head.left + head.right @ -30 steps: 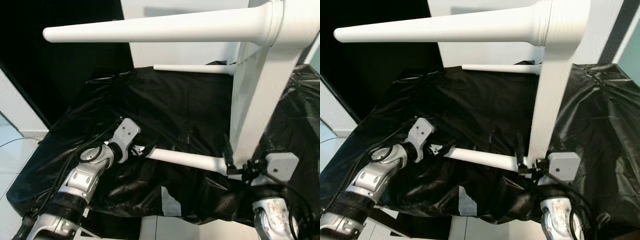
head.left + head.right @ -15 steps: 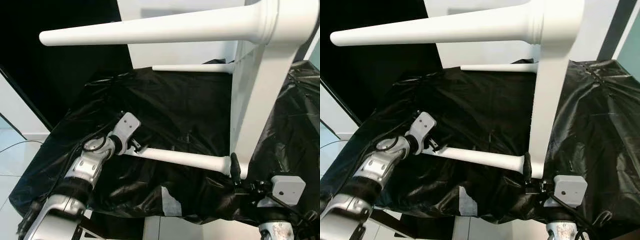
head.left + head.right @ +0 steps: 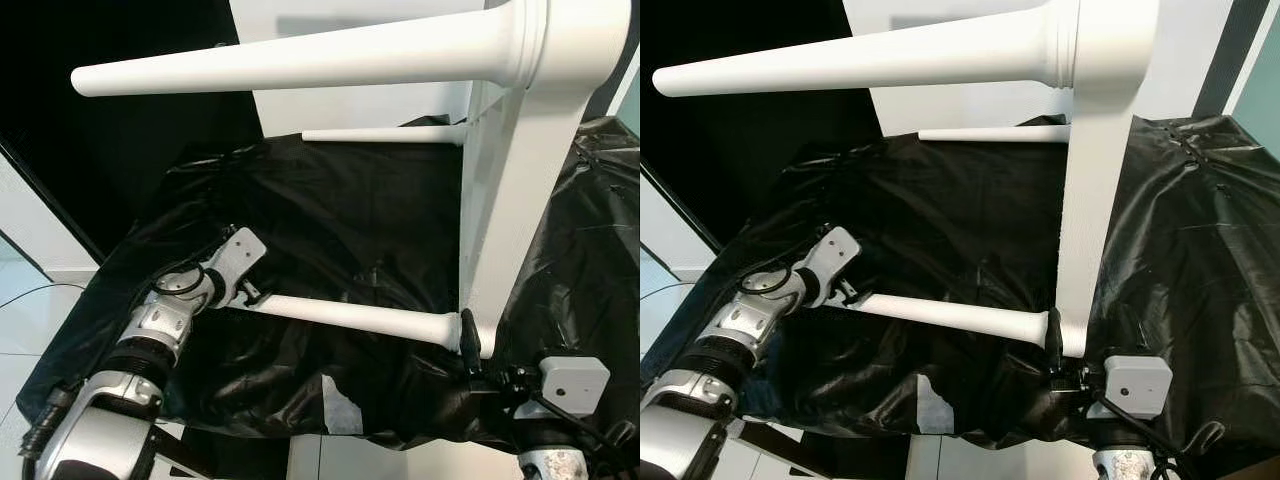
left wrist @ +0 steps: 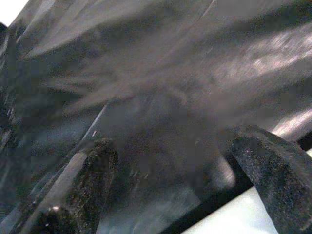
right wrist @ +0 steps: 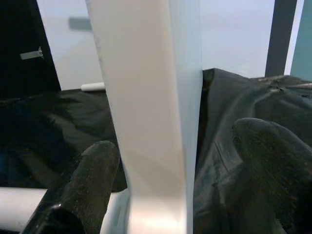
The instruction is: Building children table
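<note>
Up on its edge, the white tabletop stands on the black plastic sheet, with three white legs jutting sideways from it. Beside the lowest leg's narrow end sits the left gripper, fingers spread apart. Down at the tabletop's bottom edge, the right gripper straddles the panel, fingers spread.

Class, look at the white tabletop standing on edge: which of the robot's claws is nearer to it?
Right. The right claw straddles the tabletop at its lower edge; the left claw is off at the lower leg's far tip.
</note>
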{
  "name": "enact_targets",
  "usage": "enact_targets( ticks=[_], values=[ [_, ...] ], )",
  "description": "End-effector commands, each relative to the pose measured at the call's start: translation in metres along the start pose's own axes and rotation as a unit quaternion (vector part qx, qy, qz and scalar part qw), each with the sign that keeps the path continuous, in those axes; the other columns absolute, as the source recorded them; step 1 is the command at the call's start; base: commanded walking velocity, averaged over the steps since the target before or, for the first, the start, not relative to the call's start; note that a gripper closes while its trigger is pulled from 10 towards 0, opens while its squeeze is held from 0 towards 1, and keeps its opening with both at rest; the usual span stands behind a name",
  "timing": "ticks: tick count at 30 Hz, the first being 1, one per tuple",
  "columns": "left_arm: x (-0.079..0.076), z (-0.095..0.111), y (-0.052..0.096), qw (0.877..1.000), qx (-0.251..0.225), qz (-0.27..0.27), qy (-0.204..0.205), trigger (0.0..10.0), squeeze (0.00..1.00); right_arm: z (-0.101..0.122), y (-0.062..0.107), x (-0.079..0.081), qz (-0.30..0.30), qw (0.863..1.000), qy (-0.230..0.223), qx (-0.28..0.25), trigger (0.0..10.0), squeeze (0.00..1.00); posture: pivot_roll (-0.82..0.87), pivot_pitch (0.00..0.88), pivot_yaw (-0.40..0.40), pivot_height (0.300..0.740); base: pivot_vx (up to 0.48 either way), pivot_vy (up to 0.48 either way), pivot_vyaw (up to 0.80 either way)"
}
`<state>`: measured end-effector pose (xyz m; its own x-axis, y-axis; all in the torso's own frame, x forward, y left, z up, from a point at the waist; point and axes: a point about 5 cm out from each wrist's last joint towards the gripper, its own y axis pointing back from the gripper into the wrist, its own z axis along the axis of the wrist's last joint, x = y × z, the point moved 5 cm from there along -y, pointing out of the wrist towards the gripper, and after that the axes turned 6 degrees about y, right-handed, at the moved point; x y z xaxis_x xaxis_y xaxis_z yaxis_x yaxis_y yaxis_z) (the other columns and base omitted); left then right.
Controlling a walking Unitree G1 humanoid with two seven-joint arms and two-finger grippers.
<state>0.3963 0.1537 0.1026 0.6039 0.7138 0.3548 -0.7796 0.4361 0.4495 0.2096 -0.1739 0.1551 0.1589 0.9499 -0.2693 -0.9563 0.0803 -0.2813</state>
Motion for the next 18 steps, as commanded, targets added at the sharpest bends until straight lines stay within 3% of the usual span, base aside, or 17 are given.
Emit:
enact_targets(
  ticks=[1,6,11,18],
  values=[
    [0.024,-0.016,0.008,0.992,0.021,0.123,-0.009,10.0,0.0,-0.001,-0.001,0.002,0.004,1.0,-0.002,0.001,10.0,0.0,-0.04,0.0,0.099,0.74,0.0,0.0,0.0],
    [0.023,-0.029,0.014,0.994,0.042,0.105,-0.013,10.0,0.0,-0.001,-0.006,0.003,0.013,1.0,0.001,-0.003,10.0,0.0,-0.02,0.0,0.08,0.74,0.0,0.0,0.0],
    [0.005,-0.056,0.021,0.995,0.078,0.058,-0.024,10.0,0.0,-0.002,-0.011,0.006,0.024,1.0,0.002,-0.007,10.0,0.0,-0.01,0.0,0.064,0.74,0.0,0.0,0.0],
    [-0.012,-0.067,0.026,0.995,0.092,0.017,-0.024,10.0,0.0,-0.005,-0.012,0.005,0.028,1.0,0.007,-0.006,10.0,0.0,0.0,0.0,0.06,0.74,0.0,0.0,0.0]
  ],
)
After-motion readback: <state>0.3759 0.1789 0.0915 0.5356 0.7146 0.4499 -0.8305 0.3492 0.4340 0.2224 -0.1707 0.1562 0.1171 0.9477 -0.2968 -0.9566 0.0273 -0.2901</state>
